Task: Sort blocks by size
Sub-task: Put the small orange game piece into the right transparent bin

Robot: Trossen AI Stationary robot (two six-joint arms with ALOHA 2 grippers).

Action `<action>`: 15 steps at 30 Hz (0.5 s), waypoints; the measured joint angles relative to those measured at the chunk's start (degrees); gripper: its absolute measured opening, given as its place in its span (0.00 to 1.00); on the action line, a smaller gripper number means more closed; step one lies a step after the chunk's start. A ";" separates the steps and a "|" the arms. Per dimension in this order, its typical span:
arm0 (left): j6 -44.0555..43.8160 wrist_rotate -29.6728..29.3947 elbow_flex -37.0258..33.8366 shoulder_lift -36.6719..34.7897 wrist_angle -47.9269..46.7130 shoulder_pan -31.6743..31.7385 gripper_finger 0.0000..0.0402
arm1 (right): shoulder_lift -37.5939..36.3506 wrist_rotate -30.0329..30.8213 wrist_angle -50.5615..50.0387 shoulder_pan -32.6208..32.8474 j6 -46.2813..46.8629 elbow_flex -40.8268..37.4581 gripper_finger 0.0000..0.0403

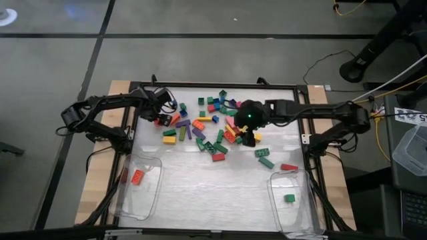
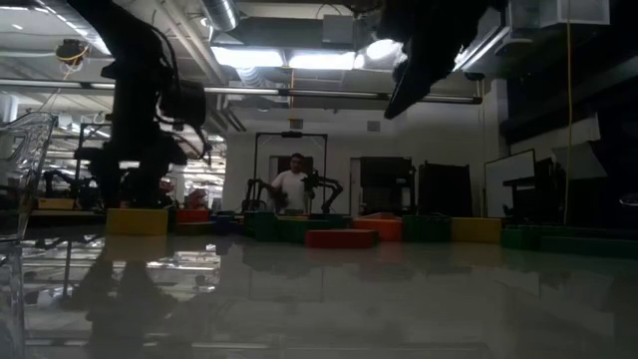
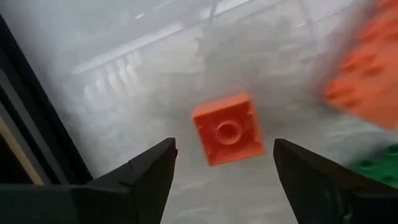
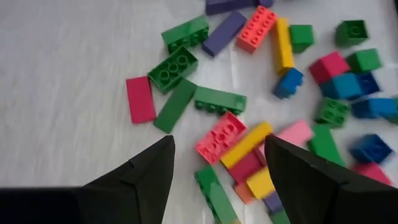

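A small squarish orange block point(image 3: 227, 129) lies on the table point(image 1: 200, 180) directly between the spread fingers point(image 3: 143, 171) of the left gripper point(image 1: 162, 119), which touch nothing. This gripper hangs at the left fringe of the blocks point(image 1: 210, 127), a loose heap of green, red, yellow, orange, blue, purple and pink pieces spread across the middle of the table toward its far edge. The right gripper point(image 1: 248, 137) hovers over the right part of that heap, its fingers point(image 4: 140, 171) also apart and empty, with a pink block point(image 4: 220, 138) and a yellow one point(image 4: 246, 144) below the gap. At the near left corner a clear tub point(image 1: 139, 188) holds an orange block (long, lying flat); the tub point(image 1: 293, 200) at the near right corner holds one small green block point(image 1: 289, 198).
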 joint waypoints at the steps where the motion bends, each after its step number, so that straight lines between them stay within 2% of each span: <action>1: -0.48 0.03 -0.86 0.00 0.52 0.00 0.64 | -0.06 -0.74 1.13 0.00 0.09 -1.23 0.62; 7: -0.55 0.09 -3.73 0.00 4.87 0.00 0.63 | -0.14 -3.93 6.80 0.00 0.11 -5.50 0.62; 15: -1.40 0.19 -4.24 0.00 11.27 0.00 0.63 | -0.14 -4.08 9.18 0.00 0.07 -6.48 0.62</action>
